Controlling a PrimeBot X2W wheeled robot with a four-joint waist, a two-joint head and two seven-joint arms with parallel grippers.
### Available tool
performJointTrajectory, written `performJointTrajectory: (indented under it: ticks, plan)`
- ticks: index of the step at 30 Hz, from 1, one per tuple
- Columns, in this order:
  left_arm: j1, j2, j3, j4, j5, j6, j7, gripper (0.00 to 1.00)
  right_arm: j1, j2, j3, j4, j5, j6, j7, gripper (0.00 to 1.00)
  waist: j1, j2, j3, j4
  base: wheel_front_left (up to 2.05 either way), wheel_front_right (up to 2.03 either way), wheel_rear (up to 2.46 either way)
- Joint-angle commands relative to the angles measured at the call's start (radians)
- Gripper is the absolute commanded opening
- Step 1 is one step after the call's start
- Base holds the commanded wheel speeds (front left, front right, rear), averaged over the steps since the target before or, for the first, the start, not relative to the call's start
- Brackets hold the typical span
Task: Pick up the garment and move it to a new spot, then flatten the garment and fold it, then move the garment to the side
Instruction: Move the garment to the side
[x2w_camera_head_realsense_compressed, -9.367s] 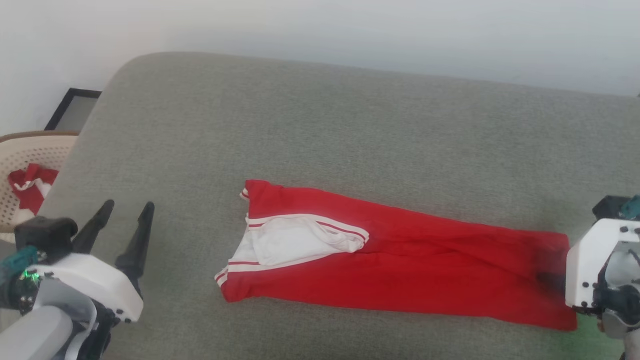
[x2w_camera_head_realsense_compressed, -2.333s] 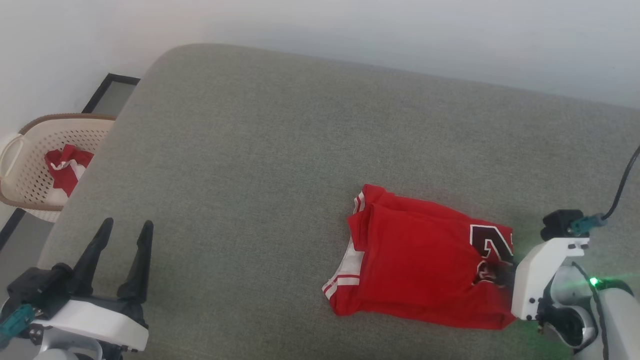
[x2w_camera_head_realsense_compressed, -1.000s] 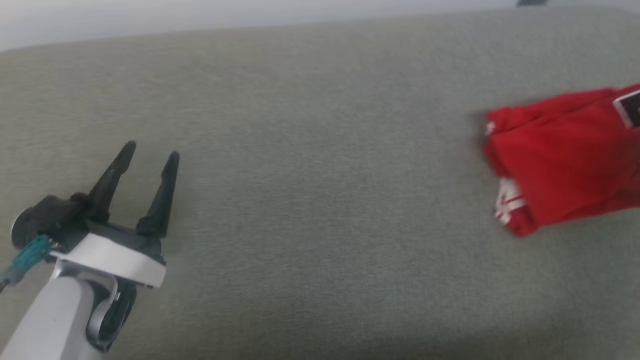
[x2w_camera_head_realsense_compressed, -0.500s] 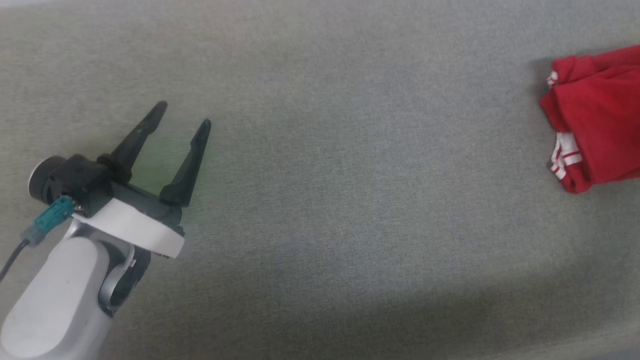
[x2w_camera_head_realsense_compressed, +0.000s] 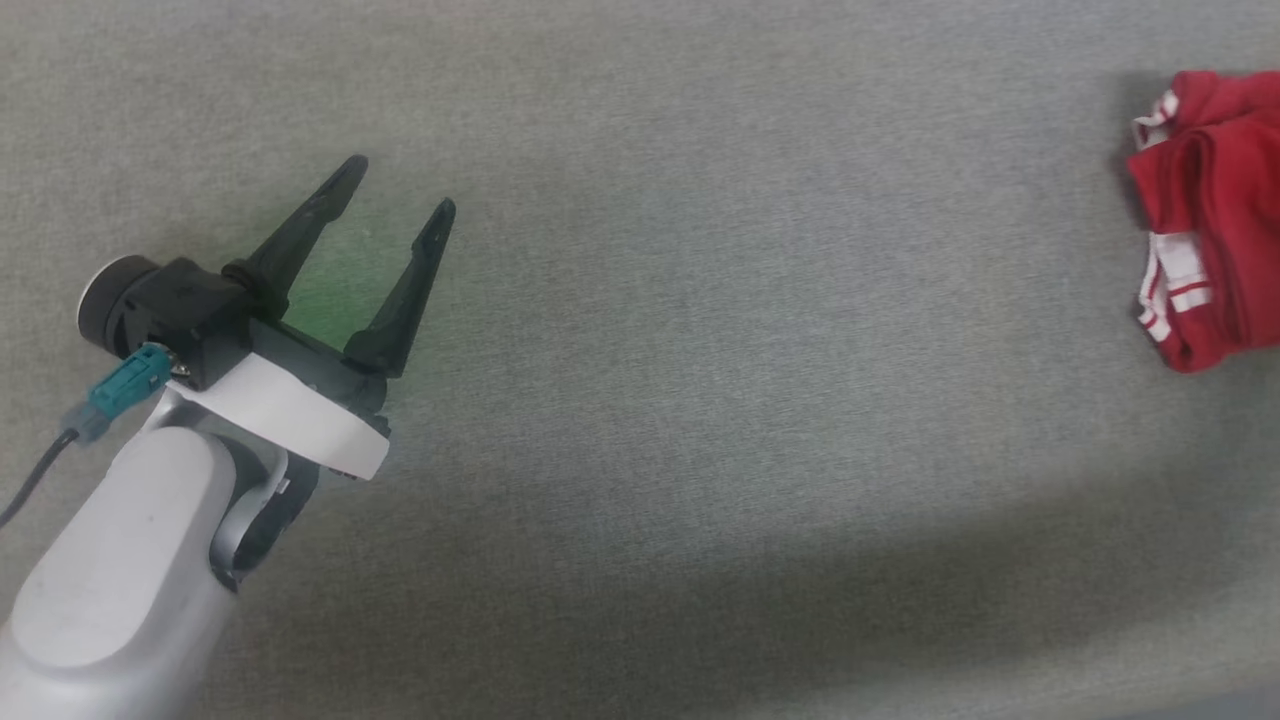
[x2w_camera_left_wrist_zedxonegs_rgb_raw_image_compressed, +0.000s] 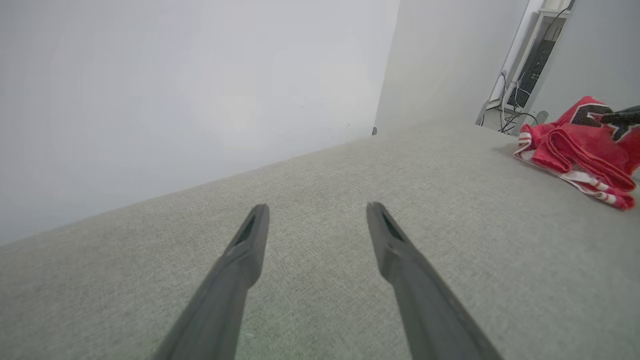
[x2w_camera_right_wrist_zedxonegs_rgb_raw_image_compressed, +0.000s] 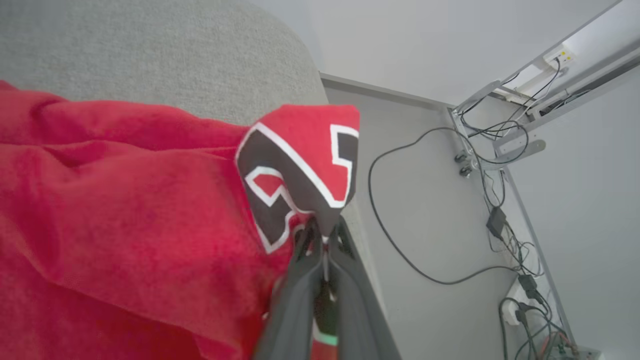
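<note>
Red folded garment (x2w_camera_head_realsense_compressed: 1215, 260) lies at the grey surface's (x2w_camera_head_realsense_compressed: 700, 400) rounded end, numbered corner pinched in your closed right gripper (x2w_camera_right_wrist_zedxonegs_rgb_raw_image_compressed: 324, 232), left gripper (x2w_camera_head_realsense_compressed: 400, 187) wide and empty over that surface; this looks like the side-move, so next lower and release.

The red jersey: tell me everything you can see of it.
The red jersey is soft cloth, folded into a rumpled bundle, with white stripe trim at one edge and a black, white-outlined print. It lies on the grey fabric surface. The right gripper is shut on a corner by the print.
</note>
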Motion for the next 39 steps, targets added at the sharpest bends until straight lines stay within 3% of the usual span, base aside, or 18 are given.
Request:
performJointTrajectory:
  ticks: [1, 5, 7, 9, 10, 26, 32, 39]
  plan:
    - [-0.018, 0.005, -0.005, 0.003, -0.004, -0.002, -0.004, 1.00, -0.025, 0.005, -0.009, 0.024, -0.010, -0.002, -0.023, 0.00, 0.0000, 0.0000, 0.006, 0.008, 0.00, 0.00, 0.00]
    - [-0.029, 0.008, -0.011, 0.009, -0.010, -0.002, -0.004, 1.00, -0.063, 0.016, -0.032, 0.111, -0.042, -0.002, -0.081, 0.01, 0.0000, 0.0000, 0.012, 0.022, 0.00, 0.00, 0.00]
    - [-0.036, 0.007, -0.012, 0.011, -0.011, -0.002, -0.004, 1.00, -0.082, 0.023, -0.051, 0.146, -0.051, -0.002, -0.108, 0.18, 0.0000, 0.0000, 0.012, 0.028, 0.00, 0.00, 0.00]
    - [-0.038, 0.007, -0.014, 0.015, -0.014, -0.002, -0.004, 1.00, -0.096, 0.032, -0.049, 0.173, -0.069, -0.002, -0.138, 0.49, 0.0000, 0.0000, 0.008, 0.033, 0.00, 0.00, 0.00]
    - [-0.037, 0.006, -0.011, 0.017, -0.016, -0.002, -0.004, 1.00, -0.103, 0.038, -0.048, 0.185, -0.072, -0.002, -0.150, 1.00, 0.0000, 0.0000, 0.005, 0.034, 0.00, 0.00, 0.00]
    - [0.056, -0.016, 0.054, 0.033, -0.029, -0.002, -0.004, 1.00, -0.155, 0.068, -0.037, 0.297, -0.067, -0.002, -0.266, 1.00, 0.0000, 0.0000, -0.122, 0.079, 0.00, 0.00, 0.00]
    - [0.140, -0.025, 0.125, 0.025, -0.006, -0.002, -0.004, 1.00, -0.095, 0.132, 0.004, 0.269, -0.016, -0.002, -0.376, 1.00, 0.0000, 0.0000, -0.207, 0.102, 0.00, 0.00, 0.00]
    - [0.265, -0.051, 0.245, 0.024, 0.038, 0.003, -0.004, 1.00, 0.043, 0.206, 0.064, 0.143, 0.052, -0.002, -0.411, 1.00, 0.0000, 0.0000, -0.308, 0.135, 0.00, 0.00, 0.00]
